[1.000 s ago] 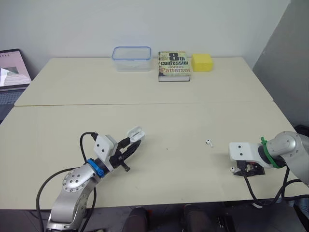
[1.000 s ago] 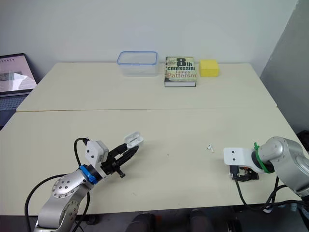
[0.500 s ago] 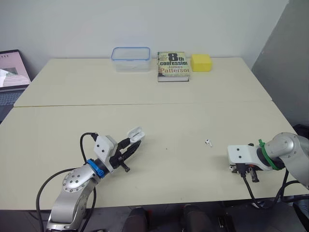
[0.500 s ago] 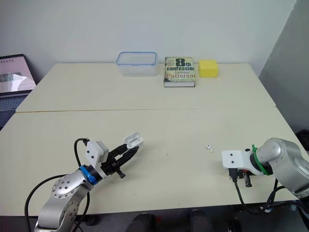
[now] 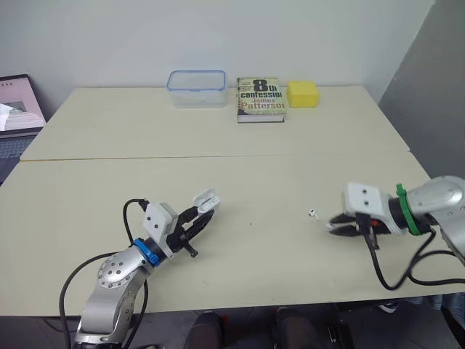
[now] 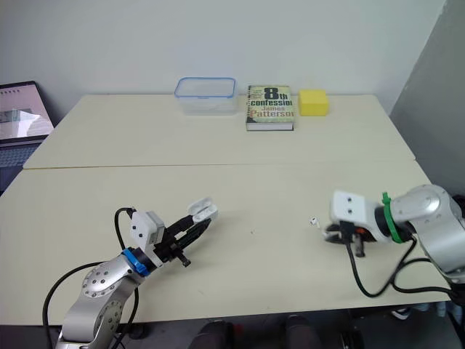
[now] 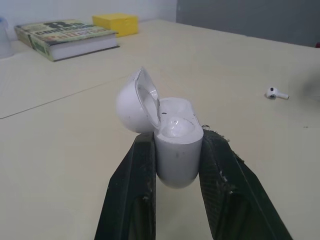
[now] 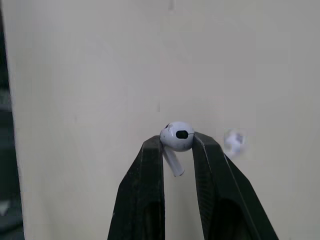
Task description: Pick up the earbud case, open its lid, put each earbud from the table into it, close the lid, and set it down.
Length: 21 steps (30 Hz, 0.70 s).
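1. My left claw is closed on the earbud case. One black finger presses on each side of the white case.
2. The case stands up between the fingers. Its lid is tipped back, so the case is open, and I can see the hollow inside.
3. The left claw and the case are over the near part of the table, on my left side.
4. My right claw is closed on one earbud. The round white head is pinched between the two finger tips, and the little stem hangs down between them.
5. The right claw is on the right side of the table. It points toward the middle.
6. The second earbud lies on the table, just beside the tips of the right claw. It is well apart from the case.
7. At the far edge of the table I see a clear box with a blue rim, a book and a yellow block, all in a row.
8. A laptop sits at the far left.
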{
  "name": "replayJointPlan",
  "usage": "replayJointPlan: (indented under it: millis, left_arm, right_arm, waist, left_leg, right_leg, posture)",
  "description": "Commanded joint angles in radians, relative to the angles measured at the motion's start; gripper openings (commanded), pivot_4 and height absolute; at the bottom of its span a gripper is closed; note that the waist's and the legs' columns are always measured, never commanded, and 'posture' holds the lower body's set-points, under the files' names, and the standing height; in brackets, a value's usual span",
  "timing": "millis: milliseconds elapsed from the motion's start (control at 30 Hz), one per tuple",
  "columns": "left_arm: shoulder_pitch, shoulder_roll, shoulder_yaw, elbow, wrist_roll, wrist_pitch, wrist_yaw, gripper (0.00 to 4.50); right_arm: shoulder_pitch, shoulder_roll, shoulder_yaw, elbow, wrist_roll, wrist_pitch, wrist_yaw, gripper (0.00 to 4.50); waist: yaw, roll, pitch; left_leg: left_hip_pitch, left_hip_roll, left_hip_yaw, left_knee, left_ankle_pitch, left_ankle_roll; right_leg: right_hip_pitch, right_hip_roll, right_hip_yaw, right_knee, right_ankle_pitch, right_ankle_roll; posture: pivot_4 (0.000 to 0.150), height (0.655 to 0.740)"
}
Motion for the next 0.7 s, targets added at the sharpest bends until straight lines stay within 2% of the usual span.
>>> replayJointPlan:
  millis: [33, 200, 333, 500, 700]
  left_arm:
    - [-0.017, -0.016, -0.014, -0.051, -0.018, -0.019, 0.0, 0.81]
    - [-0.05, -0.036, -0.032, -0.043, -0.025, -0.018, -0.005, 0.81]
    - [-0.086, -0.05, -0.044, -0.031, -0.022, -0.025, -0.006, 0.81]
    - [-0.115, -0.07, -0.052, -0.018, -0.016, -0.039, -0.002, 0.81]
    - [-0.117, -0.086, -0.055, -0.012, -0.013, -0.057, 0.0, 0.81]
  right_arm:
    - [-0.054, 0.15, -0.071, -0.068, 0.126, 0.107, -0.148, 0.42]
    - [-0.057, 0.497, -0.059, -0.077, 0.193, 0.062, -0.4, 0.42]
    - [-0.051, 0.667, 0.002, -0.058, 0.204, 0.047, -0.524, 0.42]
    - [-0.016, 0.777, 0.059, -0.025, 0.173, -0.038, -0.619, 0.42]
    - [0.02, 0.825, 0.124, 0.036, 0.129, -0.146, -0.674, 0.42]
  waist:
    - [0.0, 0.0, 0.0]
    - [-0.001, 0.0, 0.0]
    - [-0.001, 0.0, 0.0]
    - [-0.001, 0.0, 0.0]
    - [-0.003, 0.0, 0.0]
  left_leg:
    - [0.0, 0.0, 0.0, 0.0, 0.0, 0.0]
    - [-0.001, 0.0, -0.001, 0.0, 0.0, 0.0]
    - [-0.002, 0.0, -0.001, 0.0, 0.0, 0.0]
    - [-0.001, 0.0, -0.002, 0.0, 0.0, 0.0]
    - [-0.001, 0.0, -0.002, 0.0, 0.0, 0.0]
  right_leg:
    - [0.0, 0.0, 0.0, 0.001, 0.0, 0.0]
    - [-0.001, 0.0, 0.0, 0.001, 0.0, 0.0]
    - [-0.001, 0.0, 0.0, 0.001, 0.0, 0.0]
    - [-0.001, 0.0, 0.0, 0.001, 0.0, 0.0]
    - [-0.001, 0.0, 0.0, 0.002, 0.0, 0.0]
  posture:
    - [0.15, 0.74]
    - [0.15, 0.74]
    - [0.15, 0.74]
    - [0.15, 0.74]
    - [0.15, 0.74]
